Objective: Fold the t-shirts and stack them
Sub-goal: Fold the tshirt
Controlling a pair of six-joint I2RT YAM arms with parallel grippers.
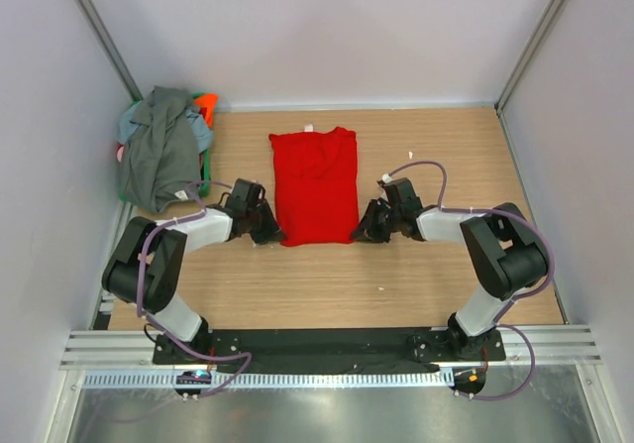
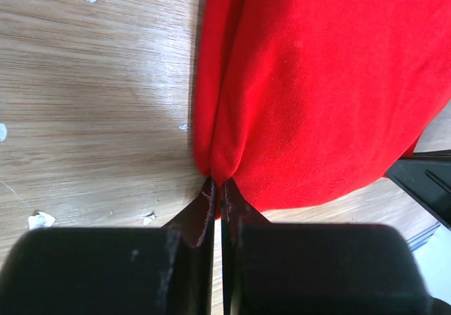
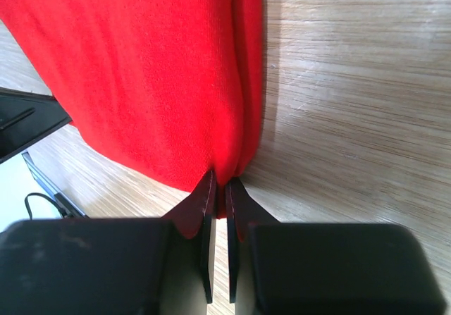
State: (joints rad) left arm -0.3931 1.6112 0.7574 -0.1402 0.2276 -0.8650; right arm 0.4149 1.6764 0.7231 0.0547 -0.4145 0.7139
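Looking down from above, the red t-shirt (image 1: 315, 187) lies at the middle of the tabletop (image 1: 446, 156), folded into a long narrow panel that runs from 12 o'clock to 6 o'clock. The neckline sits at the 12 o'clock end with a small pale tag showing, and the hem end is nearest the arms. The cloth is plain bright red, mostly flat, with soft creases down its length.

Over to the left hand (image 1: 273, 232): it's down at the shirt's 7 o'clock corner, and the left wrist view shows its fingers pressed together with the doubled red edge pinched between the tips, the fold bunching into a small ridge right where they bite. A few white scraps (image 2: 41, 220) dot the wood beside it.

The right hand (image 1: 360, 233) mirrors that at the 5 o'clock corner. The right wrist view shows its fingers nearly closed on the folded red edge — cloth gathers at the tips there too.

Up at 10 o'clock, against the side wall, sits the pile of shirts (image 1: 158, 156), well apart from the red one. A dark grey shirt (image 1: 157, 166) is draped loosely over the top — crumpled, not folded — with orange (image 1: 206, 104) poking out at its 1 o'clock side and light blue (image 1: 201, 134) just below that.
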